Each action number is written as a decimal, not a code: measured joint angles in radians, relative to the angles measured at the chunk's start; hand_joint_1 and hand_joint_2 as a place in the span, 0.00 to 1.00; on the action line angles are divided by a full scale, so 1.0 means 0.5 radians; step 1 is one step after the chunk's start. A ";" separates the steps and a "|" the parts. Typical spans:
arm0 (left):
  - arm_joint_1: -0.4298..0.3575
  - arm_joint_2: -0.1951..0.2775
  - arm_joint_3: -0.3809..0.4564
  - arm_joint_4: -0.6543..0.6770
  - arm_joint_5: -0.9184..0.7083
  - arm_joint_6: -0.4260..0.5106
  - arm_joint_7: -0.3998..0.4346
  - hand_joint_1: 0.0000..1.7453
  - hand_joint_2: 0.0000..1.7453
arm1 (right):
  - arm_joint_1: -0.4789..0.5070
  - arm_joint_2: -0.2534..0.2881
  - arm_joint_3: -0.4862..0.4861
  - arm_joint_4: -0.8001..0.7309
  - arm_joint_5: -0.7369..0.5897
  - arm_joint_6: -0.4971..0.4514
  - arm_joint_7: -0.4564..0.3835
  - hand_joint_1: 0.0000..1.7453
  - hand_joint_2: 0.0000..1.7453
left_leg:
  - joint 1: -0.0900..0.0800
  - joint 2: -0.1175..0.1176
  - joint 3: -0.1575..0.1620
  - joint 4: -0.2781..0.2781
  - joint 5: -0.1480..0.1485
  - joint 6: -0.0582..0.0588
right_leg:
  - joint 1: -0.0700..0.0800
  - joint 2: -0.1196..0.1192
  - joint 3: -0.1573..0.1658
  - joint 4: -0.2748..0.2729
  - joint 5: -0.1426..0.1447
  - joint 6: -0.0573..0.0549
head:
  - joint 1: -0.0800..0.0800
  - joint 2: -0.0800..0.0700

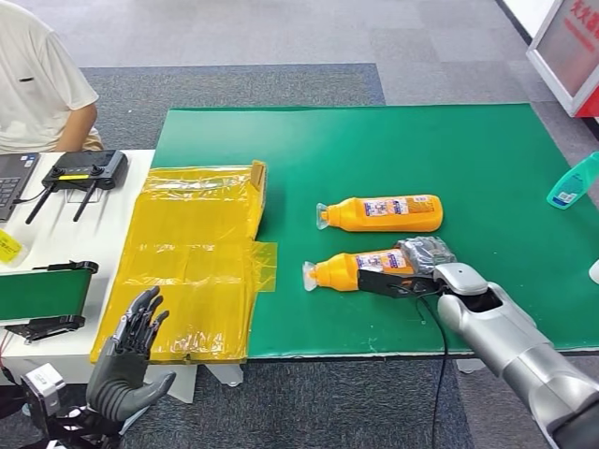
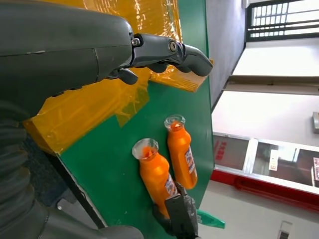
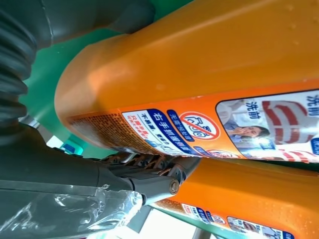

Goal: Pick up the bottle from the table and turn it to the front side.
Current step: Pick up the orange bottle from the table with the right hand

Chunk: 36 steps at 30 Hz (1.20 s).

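Two orange bottles with clear caps lie on their sides on the green table (image 1: 494,187), caps pointing left. My right hand (image 1: 413,271) grips the base end of the near bottle (image 1: 346,271), dark fingers (image 1: 385,283) along its side; the bottle still lies on the table. The far bottle (image 1: 385,213) lies free behind it. The right wrist view has the near bottle (image 3: 211,64) close up, fingers (image 3: 150,181) between it and the far bottle (image 3: 263,199). My left hand (image 1: 131,351) hangs open off the table's front left. In the left wrist view, the left hand (image 2: 75,50) is spread in front of the yellow box.
A box wrapped in yellow plastic (image 1: 197,253) covers the table's left end. A teal bottle (image 1: 572,182) lies at the right edge. A white side table holds a black controller (image 1: 84,170) and a small green conveyor (image 1: 42,290); a person (image 1: 36,75) sits behind.
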 joint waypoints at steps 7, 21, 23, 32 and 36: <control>-0.017 0.029 -0.023 0.001 0.002 0.011 -0.028 0.00 1.00 | 0.087 -0.002 -0.126 -0.066 -0.502 0.037 -0.208 1.00 1.00 | 0.000 0.000 0.002 0.001 0.000 0.000 | 0.000 0.000 0.001 -0.001 0.000 0.000 | 0.000 0.000; -0.215 -0.002 -0.293 -0.161 -0.084 0.187 0.010 0.00 1.00 | 0.894 0.371 -0.731 -1.042 -0.980 -0.113 -0.434 1.00 1.00 | 0.001 -0.001 -0.002 0.000 -0.001 -0.001 | 0.001 -0.001 -0.002 -0.001 -0.001 -0.001 | 0.000 0.000; -0.248 -0.026 -0.323 -0.189 -0.073 0.200 0.033 0.00 1.00 | 0.966 0.454 -0.781 -1.152 -0.991 -0.114 -0.471 1.00 1.00 | 0.001 -0.001 -0.002 0.000 -0.001 0.000 | 0.001 -0.001 -0.001 -0.001 -0.001 0.000 | 0.000 0.000; -0.333 -0.153 -0.397 -0.332 0.028 0.215 0.095 0.00 1.00 | 1.188 0.743 -0.832 -1.503 -0.660 -0.225 -0.549 1.00 1.00 | 0.001 -0.001 -0.002 0.000 -0.001 -0.001 | 0.001 0.000 -0.002 -0.001 -0.002 -0.001 | 0.000 0.000; -0.374 -0.186 -0.416 -0.358 0.002 0.234 0.145 0.00 1.00 | 1.236 0.809 -0.809 -1.584 -0.561 -0.257 -0.573 1.00 1.00 | 0.001 -0.001 -0.002 0.000 -0.001 -0.001 | 0.001 0.000 -0.002 -0.001 -0.001 -0.001 | 0.000 0.000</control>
